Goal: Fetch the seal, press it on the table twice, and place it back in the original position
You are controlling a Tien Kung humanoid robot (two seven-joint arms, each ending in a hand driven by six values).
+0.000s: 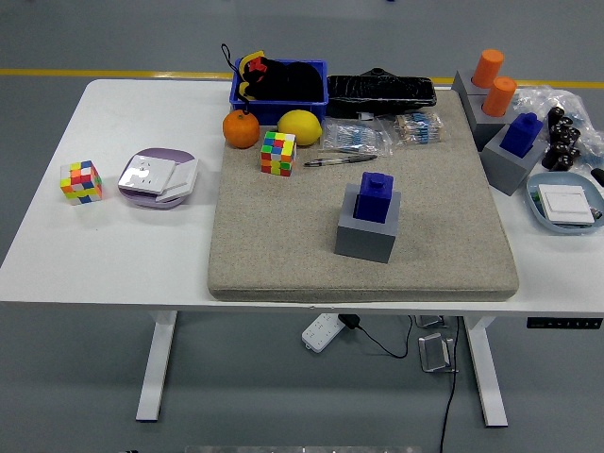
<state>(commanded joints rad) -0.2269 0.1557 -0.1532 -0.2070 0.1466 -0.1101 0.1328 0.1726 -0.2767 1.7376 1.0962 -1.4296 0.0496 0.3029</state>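
As seated, seal (376, 197) tops grey holder (367, 233).

seal (376, 197) in holder (367, 229), on mat (283, 245)

A dark blue seal (375, 197) sits in a grey holder (366, 236) on a beige woven mat (283, 245) over the white surface (113, 245), with an orange fruit (241, 129), a yellow lemon (299, 126), two multicoloured chequered cubes (278, 153) and a blue bin (280, 94).
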